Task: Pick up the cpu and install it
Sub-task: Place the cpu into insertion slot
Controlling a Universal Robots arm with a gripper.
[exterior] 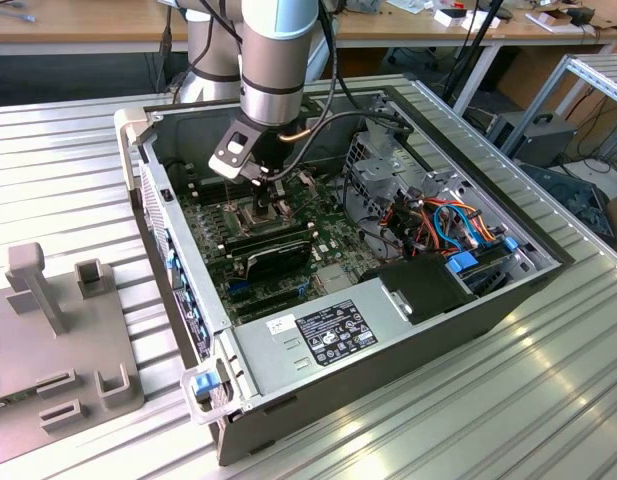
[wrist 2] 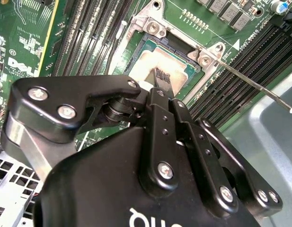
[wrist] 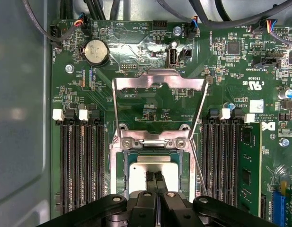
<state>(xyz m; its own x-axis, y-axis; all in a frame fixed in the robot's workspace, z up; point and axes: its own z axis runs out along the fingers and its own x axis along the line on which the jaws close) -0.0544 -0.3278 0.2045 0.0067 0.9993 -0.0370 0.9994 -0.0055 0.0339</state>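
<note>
First wrist view | gripper (wrist: 153, 176) fingers drawn narrow, almost together, nothing between them | cpu (wrist: 136, 169) lies flat in socket (wrist: 120, 163) directly under the fingertips, silvery face up | tips seem to touch it, contact unclear | load frame (wrist: 157, 83) stands open beyond the gripper | memory slots (wrist: 82, 161) flank it

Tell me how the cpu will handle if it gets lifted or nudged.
The cpu looks thin, flat and rigid, so probably stiff and light. Its smooth metal face may be slippery. It lies in the socket under the hand, so a sideways nudge would likely be blocked.
</note>
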